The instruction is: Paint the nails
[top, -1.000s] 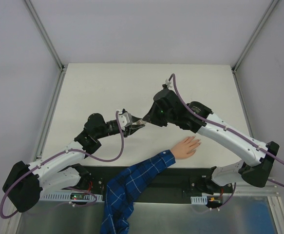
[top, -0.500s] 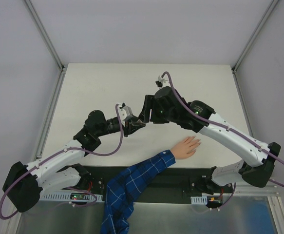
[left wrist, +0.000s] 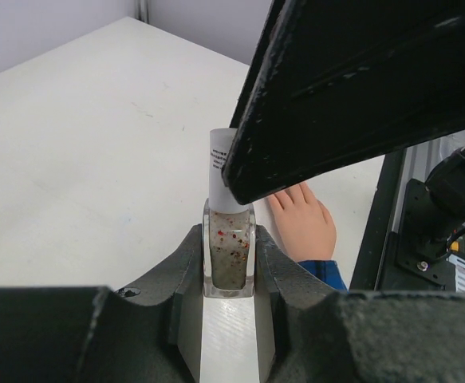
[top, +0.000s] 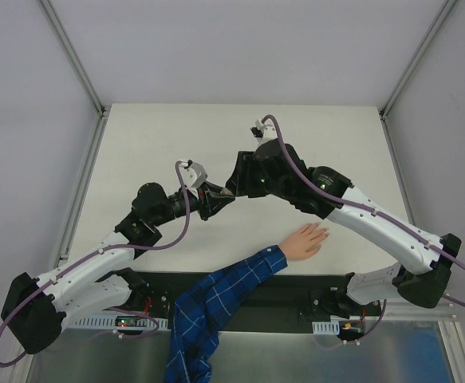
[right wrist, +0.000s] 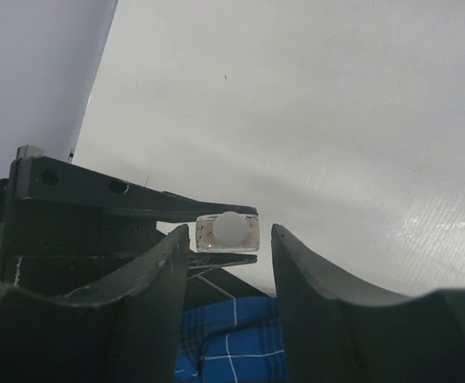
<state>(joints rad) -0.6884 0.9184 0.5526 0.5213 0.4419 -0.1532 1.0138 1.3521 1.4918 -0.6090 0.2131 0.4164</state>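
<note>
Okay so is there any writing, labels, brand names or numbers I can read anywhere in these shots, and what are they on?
Small white cap of the glitter-flecked clear nail polish bottle: a few lines of tiny dark print near the cap's top, too small to read.
Blue plaid sleeve: no text.
White table: no text.
Black arm housings: no legible marking.
Nothing can be quoted.

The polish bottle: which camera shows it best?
The left wrist view: the bottle fills the centre, clamped in the left gripper, glitter and white cap plain. The right wrist view shows it cap-on between open fingers. From above it's hidden between the arms.
</note>
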